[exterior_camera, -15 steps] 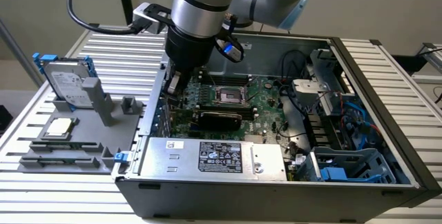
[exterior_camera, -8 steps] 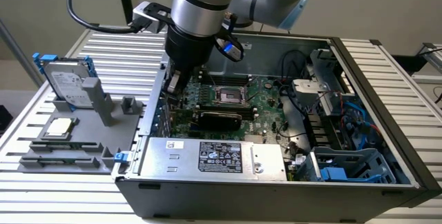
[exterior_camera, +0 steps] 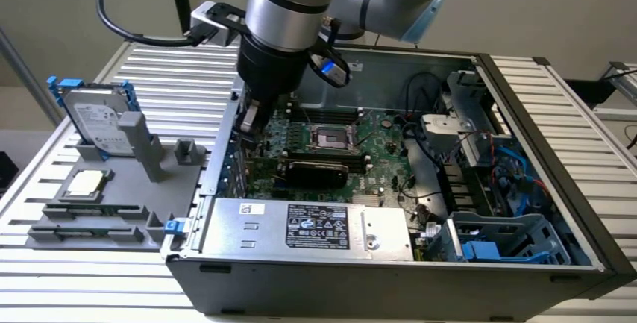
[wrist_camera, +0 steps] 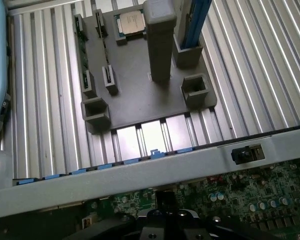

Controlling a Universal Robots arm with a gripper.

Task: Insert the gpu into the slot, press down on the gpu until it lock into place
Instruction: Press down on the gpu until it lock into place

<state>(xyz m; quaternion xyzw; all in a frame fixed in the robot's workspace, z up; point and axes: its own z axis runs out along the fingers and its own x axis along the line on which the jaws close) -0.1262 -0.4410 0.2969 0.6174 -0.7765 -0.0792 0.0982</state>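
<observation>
In the exterior view the arm reaches down into the open computer case (exterior_camera: 557, 189), and the gripper (exterior_camera: 250, 123) sits low at the case's 9 o'clock wall, its jaws shut with nothing visibly between them. The gpu (exterior_camera: 313, 168), a flat black card, lies across the green motherboard (exterior_camera: 383, 140) just at 4 o'clock of the gripper, below the silver processor socket (exterior_camera: 330, 137). It appears already seated over the slot, which the card covers; whether it has locked I cannot tell, so the press down may be under way or finished. The case rests on a ribbed metal tabletop (exterior_camera: 159, 66), with a grey holder tray (exterior_camera: 110, 204) carrying a hard drive (exterior_camera: 92, 120) at 9 o'clock.

In the wrist view the tray (wrist_camera: 135, 95) and a loose processor chip (wrist_camera: 131, 21) sit at 12 o'clock, the case wall (wrist_camera: 140, 172) crosses the middle, and the motherboard (wrist_camera: 260, 200) lies at 5 o'clock.
</observation>
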